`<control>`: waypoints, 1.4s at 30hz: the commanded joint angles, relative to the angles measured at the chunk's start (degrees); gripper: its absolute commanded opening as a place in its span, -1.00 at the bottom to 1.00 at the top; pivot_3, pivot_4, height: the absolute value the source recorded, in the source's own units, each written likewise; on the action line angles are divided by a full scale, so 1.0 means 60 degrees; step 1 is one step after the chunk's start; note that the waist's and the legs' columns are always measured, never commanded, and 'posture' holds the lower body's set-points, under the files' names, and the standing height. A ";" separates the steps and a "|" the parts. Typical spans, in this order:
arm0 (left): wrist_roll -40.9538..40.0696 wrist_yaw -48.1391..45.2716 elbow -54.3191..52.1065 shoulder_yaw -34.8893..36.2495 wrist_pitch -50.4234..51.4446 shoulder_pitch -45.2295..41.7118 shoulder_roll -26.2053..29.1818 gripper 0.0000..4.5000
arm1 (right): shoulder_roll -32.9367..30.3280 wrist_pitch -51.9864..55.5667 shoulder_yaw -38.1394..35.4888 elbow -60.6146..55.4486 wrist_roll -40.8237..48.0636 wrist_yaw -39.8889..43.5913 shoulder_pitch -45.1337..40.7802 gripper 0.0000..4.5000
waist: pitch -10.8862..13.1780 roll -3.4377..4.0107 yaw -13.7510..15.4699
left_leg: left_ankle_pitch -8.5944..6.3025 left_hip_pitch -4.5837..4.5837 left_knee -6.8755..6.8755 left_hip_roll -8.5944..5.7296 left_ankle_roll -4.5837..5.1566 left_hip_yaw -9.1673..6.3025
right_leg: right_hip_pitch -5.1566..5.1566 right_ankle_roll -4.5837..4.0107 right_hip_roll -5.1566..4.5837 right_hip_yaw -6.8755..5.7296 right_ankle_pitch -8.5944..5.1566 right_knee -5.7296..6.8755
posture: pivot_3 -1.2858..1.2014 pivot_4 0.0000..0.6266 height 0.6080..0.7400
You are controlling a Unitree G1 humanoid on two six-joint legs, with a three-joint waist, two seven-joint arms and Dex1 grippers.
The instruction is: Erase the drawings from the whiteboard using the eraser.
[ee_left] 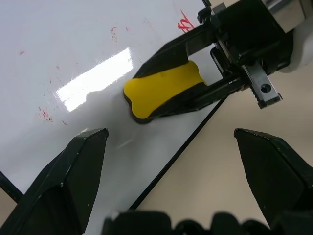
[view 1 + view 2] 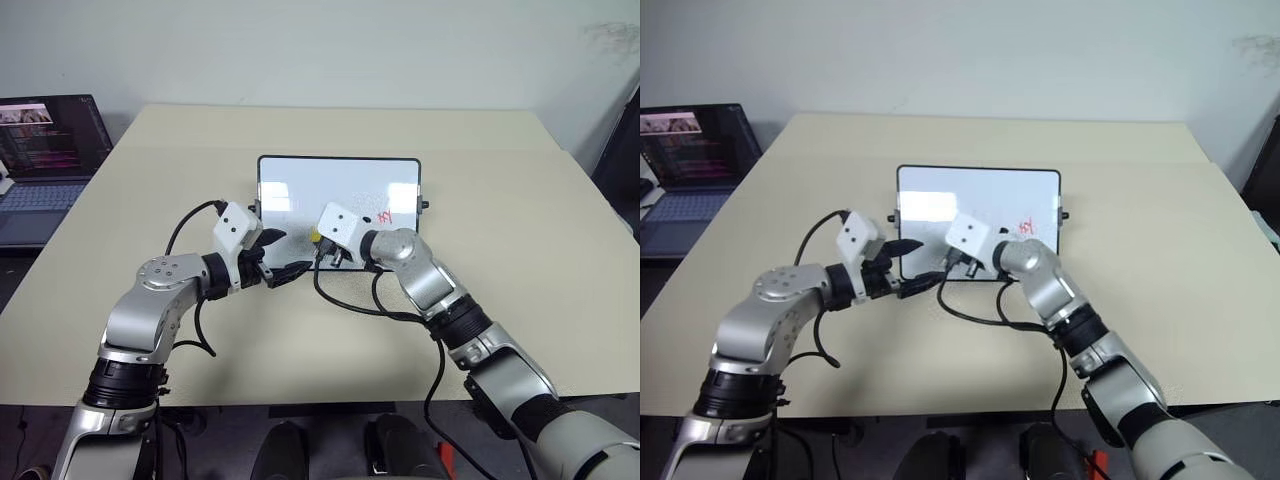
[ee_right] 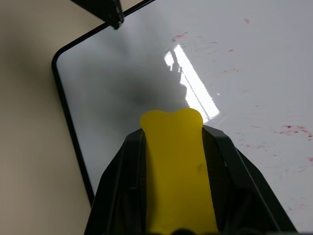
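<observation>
The right gripper (image 3: 173, 147) is clamping the eraser (image 1: 164, 93) between its two black fingers, its dark underside lying against the whiteboard (image 2: 300, 180) near the lower edge, toward the middle-left of the board. The left gripper (image 2: 278, 258) is hanging with its fingers spread wide and grasping nothing, poised just over the board's lower left corner, close beside the eraser. One of the drawings (image 2: 384, 216) is sitting intact as a red scribble near the board's right side; elsewhere the surface is showing only faint red specks and smears (image 1: 45, 114), so the work looks partly done, with the clearest mark lying on the far side of the right arm from where the eraser is now. The risks from here are mostly of contact and position. The board is resting loose on the table (image 2: 500, 200), so a hard sideways stroke could be pushing it along rather than wiping it, especially since the left gripper does not appear to be pinning the frame. The two grippers are also crowding each other, and a sweep toward the left could be knocking the eraser against the open fingers. A tilted eraser would be smearing pigment rather than lifting it, leaving more of those pale residues.
</observation>
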 commanded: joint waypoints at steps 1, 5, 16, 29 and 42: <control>-0.0183 -0.0003 -0.0378 0.0144 0.0002 -0.0062 0.0058 1.00 | -0.0073 -0.0003 -0.0594 0.0422 -0.0185 -0.0977 -0.0332 -0.45 | 0.0001 0.0001 0.0000 | 0.0000 0.0000 0.0001 0.0000 0.0000 0.0000 | 0.0000 0.0000 0.0000 0.0000 0.0000 0.0000 | 0.03 -0.52 1.00; -0.0180 -0.0007 -0.0393 0.0141 0.0036 -0.0063 0.0044 1.00 | -0.0221 -0.0366 -0.1026 0.0907 -0.0252 -0.1916 -0.0770 -0.45 | 0.0001 0.0002 0.0037 | 0.0001 -0.0003 0.0001 -0.0002 -0.0001 -0.0002 | -0.0001 -0.0003 0.0000 -0.0001 0.0001 0.0001 | 0.03 -0.52 1.00; -0.0184 -0.0064 -0.0335 0.0095 0.0031 -0.0103 -0.0009 1.00 | -0.0597 0.0529 -0.0285 0.0103 0.0042 -0.0081 0.0091 -0.45 | -0.0001 -0.0002 0.0007 | -0.0001 -0.0006 -0.0007 -0.0009 -0.0001 0.0005 | 0.0001 -0.0008 -0.0011 0.0002 0.0002 -0.0010 | 0.03 -0.52 1.00; -0.0166 -0.0022 -0.0273 0.0079 -0.0116 -0.0273 -0.0243 1.00 | -0.0200 0.0929 -0.2715 -0.2920 0.2100 -0.0501 0.0317 -0.45 | 0.0005 0.0004 0.0035 | -0.0002 -0.0068 -0.0004 -0.0009 -0.0003 -0.0001 | -0.0047 -0.0018 -0.0014 -0.0004 0.0013 -0.0011 | 0.03 -0.52 1.00; -0.0151 -0.0378 0.0046 -0.0121 -0.0435 -0.0800 -0.0531 1.00 | -0.2045 0.2330 -0.3932 -0.7774 0.2895 -0.0775 0.4203 -0.45 | 0.0006 0.0005 0.0033 | -0.0055 -0.0068 -0.0015 -0.0020 -0.0042 0.0007 | -0.0046 0.0020 -0.0027 0.0002 -0.0044 -0.0027 | 0.03 -0.52 1.00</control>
